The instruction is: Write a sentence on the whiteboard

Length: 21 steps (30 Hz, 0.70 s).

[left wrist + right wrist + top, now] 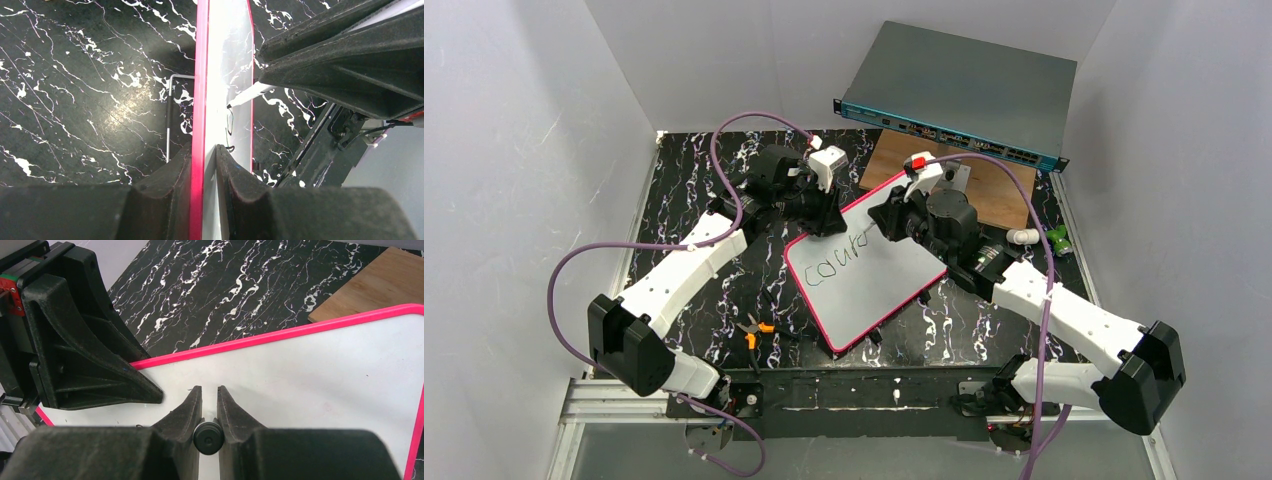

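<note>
Top view: whiteboard stands at a slant, skewed mid-table on the black, white-veined table top, between my arms. My left gripper is on its far-left corner. My right gripper is over the far edge and holds the marker at the end of the writing. Sentence reads "cour" and one more letter, black and slanted. Grey-teal network switch at the back, flat wooden board in front of it. Orange-handled pliers lie near the whiteboard's near-left edge, not touching. Left wrist view: my ribbed black fingers are closed tight on the whiteboard, one each side of the glossy pink frame, seen edge-on. The marker has a white barrel and its black tip is on the white face. A thin metal rod lies just beside the frame. Right wrist view: jaws nearly together, pinching the marker by its round black end. My left gripper blocks the board's left corner, and the wood grain shows beyond the frame.
</note>
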Tool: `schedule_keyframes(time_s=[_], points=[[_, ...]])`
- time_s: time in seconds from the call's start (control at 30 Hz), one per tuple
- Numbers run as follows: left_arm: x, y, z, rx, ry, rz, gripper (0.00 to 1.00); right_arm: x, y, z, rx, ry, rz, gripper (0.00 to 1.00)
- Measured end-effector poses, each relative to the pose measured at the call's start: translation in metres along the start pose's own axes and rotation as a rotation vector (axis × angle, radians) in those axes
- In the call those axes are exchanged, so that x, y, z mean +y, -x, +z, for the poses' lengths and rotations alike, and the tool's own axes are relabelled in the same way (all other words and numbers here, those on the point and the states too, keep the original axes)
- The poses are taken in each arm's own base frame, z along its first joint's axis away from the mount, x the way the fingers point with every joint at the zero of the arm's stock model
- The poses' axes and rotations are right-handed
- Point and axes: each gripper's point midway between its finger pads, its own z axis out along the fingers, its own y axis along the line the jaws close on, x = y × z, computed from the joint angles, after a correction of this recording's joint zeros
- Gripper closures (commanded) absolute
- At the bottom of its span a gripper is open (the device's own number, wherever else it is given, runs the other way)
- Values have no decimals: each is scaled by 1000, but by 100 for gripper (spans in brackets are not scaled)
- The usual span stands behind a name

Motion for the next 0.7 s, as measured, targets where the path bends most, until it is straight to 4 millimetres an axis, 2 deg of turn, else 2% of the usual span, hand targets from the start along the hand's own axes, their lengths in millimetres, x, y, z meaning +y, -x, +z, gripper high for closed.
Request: schedule_keyframes(time_s=[0.2, 0.5, 0.7], points=[[0, 0, 0, -1, 0, 0, 100, -2, -3, -3, 2, -2, 2, 99], [0, 0, 0, -1, 0, 0, 100, -11, -23, -9, 48, -27, -5, 99], [-1, 0, 0, -1, -5, 1, 100, -14, -14, -15, 21, -34, -25, 99]])
